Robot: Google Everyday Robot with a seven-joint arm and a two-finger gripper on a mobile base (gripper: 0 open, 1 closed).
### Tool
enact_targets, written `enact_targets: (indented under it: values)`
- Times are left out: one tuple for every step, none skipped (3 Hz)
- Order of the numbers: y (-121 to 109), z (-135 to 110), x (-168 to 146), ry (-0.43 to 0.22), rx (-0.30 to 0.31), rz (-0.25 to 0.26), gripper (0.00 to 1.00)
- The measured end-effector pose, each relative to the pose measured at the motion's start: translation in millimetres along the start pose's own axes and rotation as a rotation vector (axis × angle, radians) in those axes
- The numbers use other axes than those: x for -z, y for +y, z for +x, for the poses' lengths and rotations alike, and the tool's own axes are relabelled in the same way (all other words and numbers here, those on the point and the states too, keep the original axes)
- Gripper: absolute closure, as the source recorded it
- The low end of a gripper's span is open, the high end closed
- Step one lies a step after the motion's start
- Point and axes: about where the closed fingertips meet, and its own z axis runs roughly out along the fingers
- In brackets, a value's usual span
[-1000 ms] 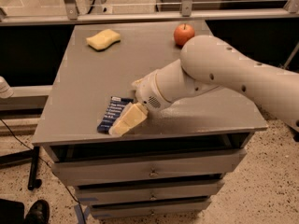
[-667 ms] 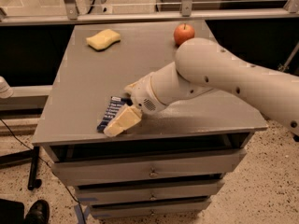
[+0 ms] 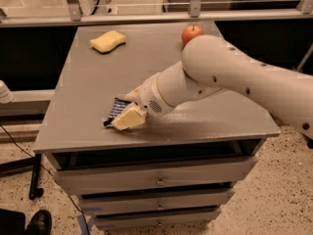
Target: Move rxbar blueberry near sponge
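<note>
The rxbar blueberry point(image 3: 114, 111), a dark navy bar with white text, lies near the front left of the grey table point(image 3: 88, 92). My gripper point(image 3: 128, 116) is down on the bar's right side and covers much of it; only the bar's left part shows. The pale yellow sponge point(image 3: 107, 41) with wavy sides lies at the table's far left, well away from the bar and the gripper.
A red apple point(image 3: 191, 34) sits at the far right of the table, partly behind my white arm point(image 3: 230, 77). Drawers point(image 3: 156, 175) run below the table's front edge. A rail point(image 3: 146, 17) runs behind the table. A shoe point(image 3: 38, 222) shows on the floor.
My gripper has moved a little to the left over the bar. The bar's visible end sits slightly higher in the picture than before. The sponge and the apple have not moved.
</note>
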Motion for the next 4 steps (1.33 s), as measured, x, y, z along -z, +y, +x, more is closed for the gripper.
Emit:
enact_targets:
  values:
    - [-26.6, -7.0, 29.5, 0.030, 0.029, 0.073, 0.94]
    - [-59.4, -6.7, 70.6, 0.073, 0.058, 0.174, 1.00]
    - [-95.9, -8.6, 141.1, 0.142, 0.100, 0.325, 1.00]
    - [-95.8, -8.7, 141.1, 0.142, 0.100, 0.325, 1.00]
